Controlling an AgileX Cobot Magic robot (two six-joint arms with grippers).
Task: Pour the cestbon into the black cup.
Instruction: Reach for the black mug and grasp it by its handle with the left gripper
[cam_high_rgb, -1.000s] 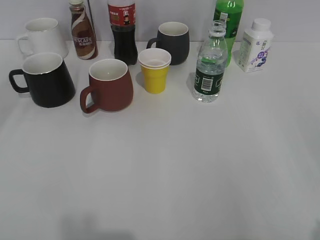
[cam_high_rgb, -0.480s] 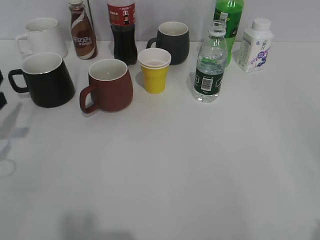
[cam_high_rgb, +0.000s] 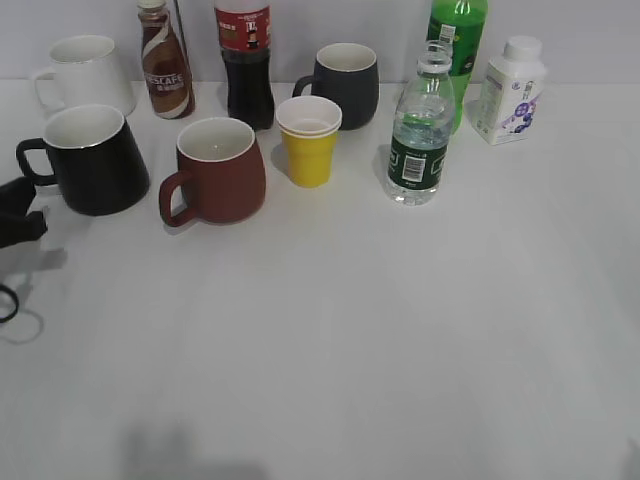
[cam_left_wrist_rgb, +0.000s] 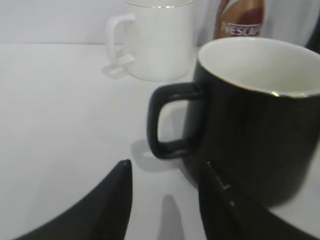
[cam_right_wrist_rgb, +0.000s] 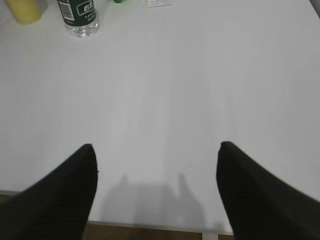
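Note:
The cestbon (cam_high_rgb: 419, 130), a clear ribbed bottle with a dark green label, stands upright at the right of the middle; its base shows in the right wrist view (cam_right_wrist_rgb: 77, 16) at the top left. The black cup (cam_high_rgb: 97, 160) stands at the left with its handle pointing left. In the left wrist view the black cup (cam_left_wrist_rgb: 260, 115) is close, just right of the jaws. My left gripper (cam_high_rgb: 22, 210) (cam_left_wrist_rgb: 167, 165) is open and empty, low over the table just short of the handle. My right gripper (cam_right_wrist_rgb: 156, 146) is open and empty over the table's near edge.
A brown-red mug (cam_high_rgb: 218, 170), a yellow cup (cam_high_rgb: 309, 140) and a dark-grey mug (cam_high_rgb: 345, 84) stand between cup and bottle. Behind are a white mug (cam_high_rgb: 85, 75), a Nescafe bottle (cam_high_rgb: 166, 62), a cola bottle (cam_high_rgb: 246, 60), a green soda bottle (cam_high_rgb: 457, 45) and a white milk bottle (cam_high_rgb: 512, 90).
My left gripper has come in from the left edge and moved right toward the black cup's handle. The cups and bottles have not moved.

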